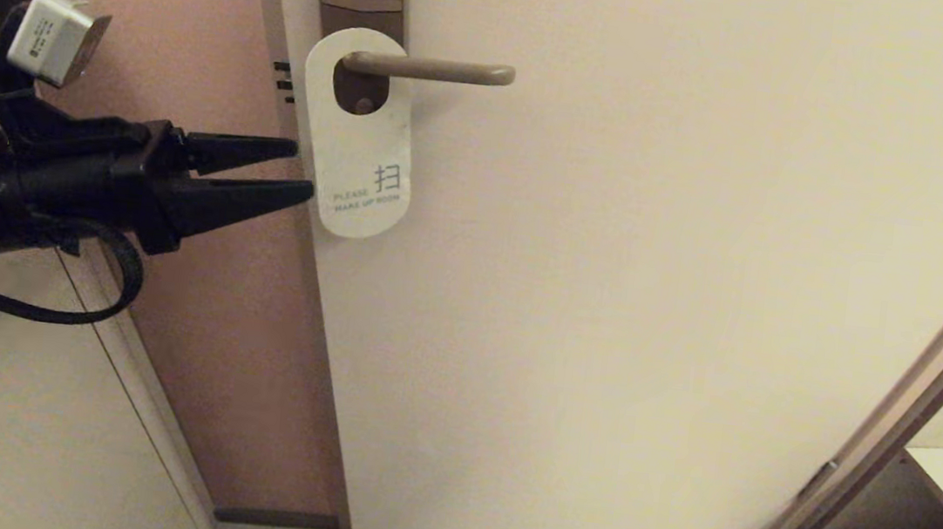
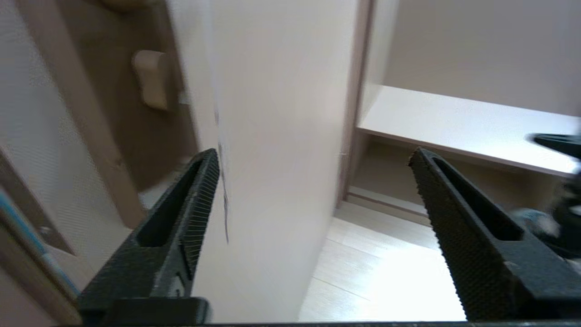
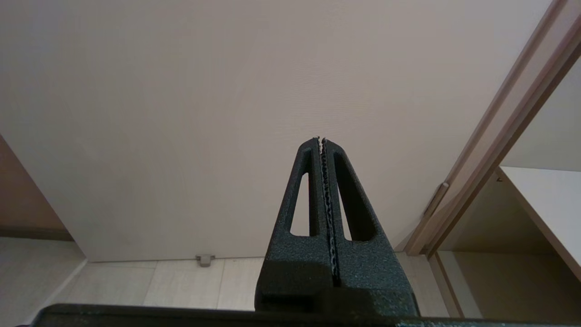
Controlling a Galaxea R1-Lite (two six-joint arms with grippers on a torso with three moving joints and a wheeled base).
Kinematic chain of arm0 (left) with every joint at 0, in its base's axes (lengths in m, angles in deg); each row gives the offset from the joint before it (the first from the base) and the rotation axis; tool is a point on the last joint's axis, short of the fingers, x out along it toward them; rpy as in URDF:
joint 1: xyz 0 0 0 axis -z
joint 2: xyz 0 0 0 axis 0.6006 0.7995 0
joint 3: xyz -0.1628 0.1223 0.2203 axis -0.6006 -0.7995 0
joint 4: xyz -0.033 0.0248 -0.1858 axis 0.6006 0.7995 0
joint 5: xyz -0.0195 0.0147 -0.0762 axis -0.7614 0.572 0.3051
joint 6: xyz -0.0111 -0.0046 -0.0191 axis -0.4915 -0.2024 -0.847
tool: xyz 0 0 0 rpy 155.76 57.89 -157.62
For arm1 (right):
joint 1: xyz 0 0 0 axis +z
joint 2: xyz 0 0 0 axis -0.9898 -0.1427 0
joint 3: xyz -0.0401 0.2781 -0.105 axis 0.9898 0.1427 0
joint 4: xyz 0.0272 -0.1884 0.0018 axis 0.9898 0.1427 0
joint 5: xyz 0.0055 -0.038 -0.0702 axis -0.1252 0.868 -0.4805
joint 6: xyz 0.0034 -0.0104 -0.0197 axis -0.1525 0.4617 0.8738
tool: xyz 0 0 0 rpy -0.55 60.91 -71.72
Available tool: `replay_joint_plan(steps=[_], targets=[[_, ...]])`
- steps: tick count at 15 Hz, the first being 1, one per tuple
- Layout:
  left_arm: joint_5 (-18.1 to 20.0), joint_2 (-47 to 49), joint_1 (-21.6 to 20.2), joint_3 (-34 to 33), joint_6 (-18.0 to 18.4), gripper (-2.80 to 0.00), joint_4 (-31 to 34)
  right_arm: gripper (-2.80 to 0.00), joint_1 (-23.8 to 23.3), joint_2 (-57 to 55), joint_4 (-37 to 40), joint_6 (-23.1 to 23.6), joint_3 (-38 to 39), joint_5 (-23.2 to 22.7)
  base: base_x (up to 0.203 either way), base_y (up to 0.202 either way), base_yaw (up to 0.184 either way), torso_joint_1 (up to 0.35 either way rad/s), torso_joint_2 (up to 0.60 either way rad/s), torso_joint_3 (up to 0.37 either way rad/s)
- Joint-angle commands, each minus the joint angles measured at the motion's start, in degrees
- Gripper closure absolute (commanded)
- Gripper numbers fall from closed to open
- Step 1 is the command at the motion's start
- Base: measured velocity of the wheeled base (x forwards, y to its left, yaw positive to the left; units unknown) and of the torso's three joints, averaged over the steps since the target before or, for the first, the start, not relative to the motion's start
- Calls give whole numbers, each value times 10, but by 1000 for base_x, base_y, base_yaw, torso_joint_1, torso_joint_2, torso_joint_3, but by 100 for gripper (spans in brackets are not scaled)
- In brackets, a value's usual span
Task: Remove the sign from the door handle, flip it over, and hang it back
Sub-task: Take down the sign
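Sign (image 1: pixel 359 139) hanging on door handle (image 1: pixel 431 68) by its oval hole, white "MAKE UP ROOM" side outward, left gripper (image 1: pixel 303 170) just beside its left edge, fingers (image 2: pixel 181 213) spread wide around nothing, right gripper (image 3: pixel 321 139) low before the door (image 1: pixel 654 275), fingers pressed together, empty

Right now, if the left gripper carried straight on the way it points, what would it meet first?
Most likely the sign hanging on the door handle. The open left gripper points at the card's left edge, and in the wrist view that edge lies between its fingers. Whether they already touch is unclear.
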Motion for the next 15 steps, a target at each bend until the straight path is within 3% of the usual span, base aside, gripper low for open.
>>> replay_joint_plan(steps=[1,15], targets=[[21,-21,-13,-8,-9,-280,-3,0,0,0,0,0,0,0,0,0,0,0,0,0],[27,7,-12,-7,-11,-280,-10,0,0,0,0,0,0,0,0,0,0,0,0,0]])
